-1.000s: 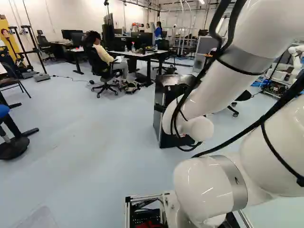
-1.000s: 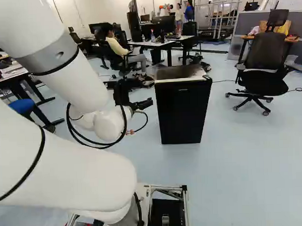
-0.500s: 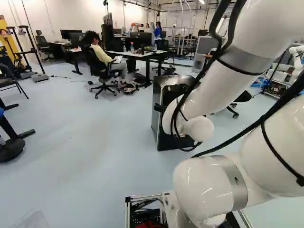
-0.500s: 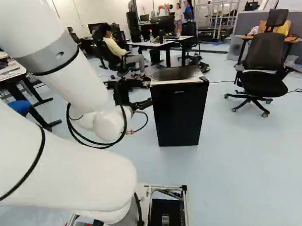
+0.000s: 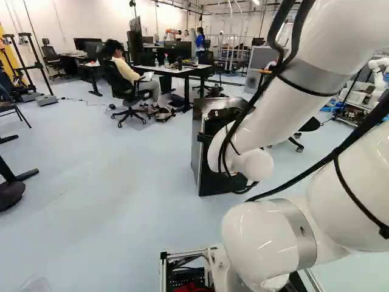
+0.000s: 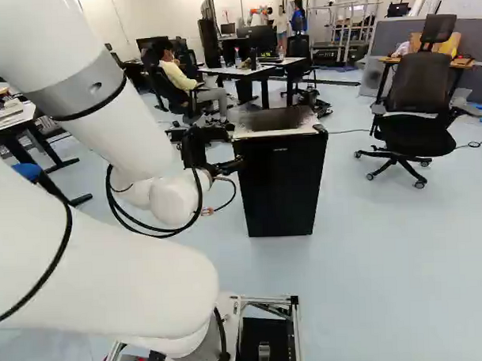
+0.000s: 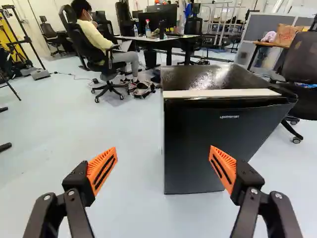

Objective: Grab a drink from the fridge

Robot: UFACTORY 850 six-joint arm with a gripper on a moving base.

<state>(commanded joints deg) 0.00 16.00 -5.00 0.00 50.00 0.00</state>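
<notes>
Small black fridge (image 6: 279,183), its door shut, stands upright on the floor; the left base view shows its side and top partly behind my arm. My gripper (image 6: 225,167) is beside the fridge's upper left edge in the right base view. In the wrist view the gripper (image 7: 163,168) is wide open with nothing between its orange pads. Ahead of it is the fridge (image 7: 213,144), more on the side of one finger, with a pale strip along the front edge of its top. No drink can be made out inside, as the door hides the interior.
Beyond the fridge stands a desk (image 6: 241,71) with bottles and monitors, and a person sits on a chair beside it. An empty office chair (image 6: 417,135) is right of the fridge in the right base view. Another robot (image 5: 378,76) is at the left base view's far right.
The base has moved: the fridge appears slightly nearer and farther left in both base views, and the room has shifted left too. My arm holds its pose over its lowest joint.
</notes>
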